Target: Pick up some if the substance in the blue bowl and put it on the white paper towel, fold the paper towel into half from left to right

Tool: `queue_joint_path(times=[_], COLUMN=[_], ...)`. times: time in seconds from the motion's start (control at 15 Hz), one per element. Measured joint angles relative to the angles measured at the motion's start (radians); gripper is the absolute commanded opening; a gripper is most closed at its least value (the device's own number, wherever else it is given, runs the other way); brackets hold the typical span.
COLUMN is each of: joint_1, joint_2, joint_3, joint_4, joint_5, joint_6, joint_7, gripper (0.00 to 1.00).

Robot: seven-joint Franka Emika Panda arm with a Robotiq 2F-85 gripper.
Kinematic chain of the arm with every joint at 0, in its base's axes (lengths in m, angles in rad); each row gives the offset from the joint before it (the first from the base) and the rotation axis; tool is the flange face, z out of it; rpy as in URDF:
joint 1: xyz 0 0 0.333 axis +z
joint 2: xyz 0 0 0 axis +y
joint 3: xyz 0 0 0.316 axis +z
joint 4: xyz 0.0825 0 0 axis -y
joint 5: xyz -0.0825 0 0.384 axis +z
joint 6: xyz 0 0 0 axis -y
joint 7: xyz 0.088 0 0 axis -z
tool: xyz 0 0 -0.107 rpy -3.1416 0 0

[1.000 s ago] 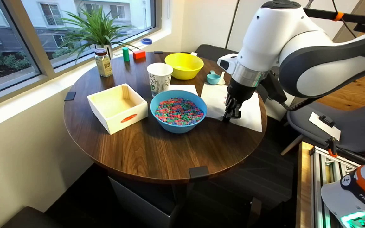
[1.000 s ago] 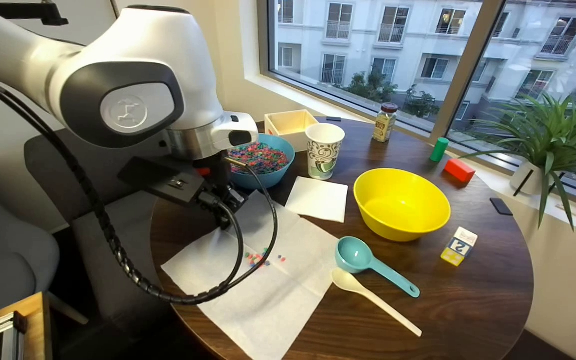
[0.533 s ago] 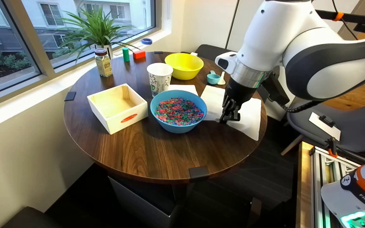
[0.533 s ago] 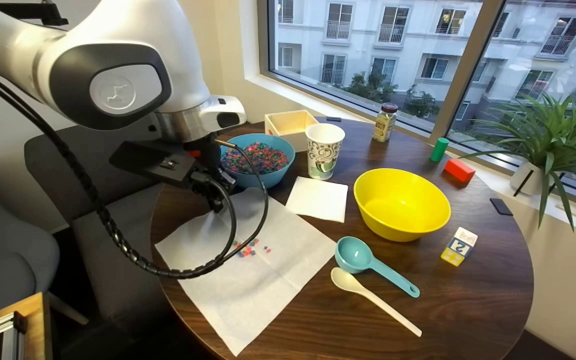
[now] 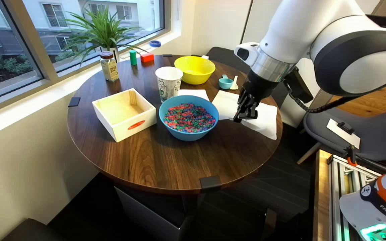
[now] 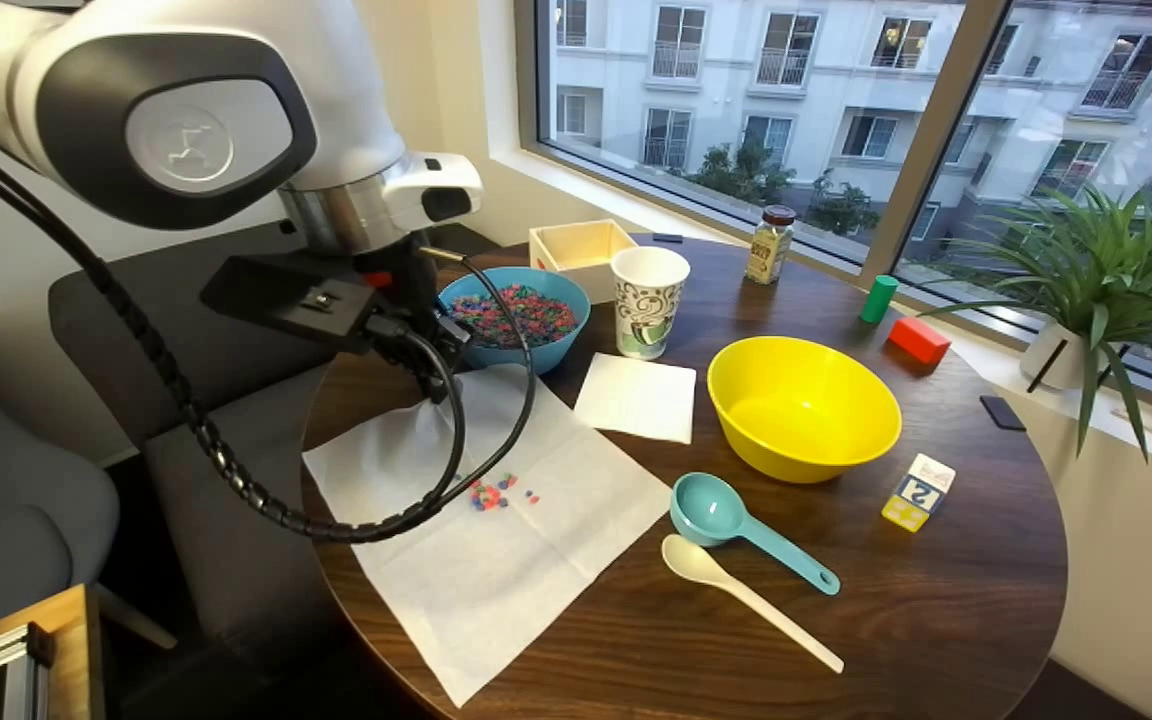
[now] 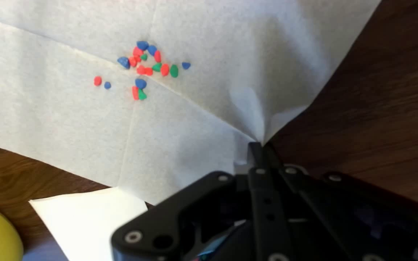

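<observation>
The gripper (image 7: 262,145) had its fingertips closed on the edge of the white paper towel (image 7: 201,79), pinching it so that creases fanned out from the grip. In the wrist view, a sprinkling of red, blue and green bits (image 7: 148,71) lay on the towel at 10 o'clock from the fingertips. The main heap of the substance (image 5: 189,117) sat in the blue bowl (image 5: 189,135), which stood on the round dark table (image 5: 139,157) at 9 o'clock from the gripper in an exterior view. There the wooden box (image 5: 124,131) stood at 9 o'clock from the blue bowl, the paper cup (image 5: 169,82) at 11 and the yellow bowl (image 5: 195,78) at 12. In an exterior view, from the towel's middle, the teal scoop (image 6: 711,512) lay at 3 o'clock, the pale spoon (image 6: 754,603) between 3 and 4, and a small white square sheet (image 6: 634,398) between 1 and 2.
</observation>
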Motion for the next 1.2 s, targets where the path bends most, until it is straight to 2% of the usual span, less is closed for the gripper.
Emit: queue_joint_path(times=[0.4, 1.2], joint_1=[-0.016, -0.064], joint_2=[-0.073, -0.179], joint_3=[-0.018, -0.084], joint_4=[-0.041, -0.131], joint_5=[0.0, 0.0], joint_6=[0.003, 0.133], joint_7=[0.007, 0.026], gripper=[0.0, 0.0])
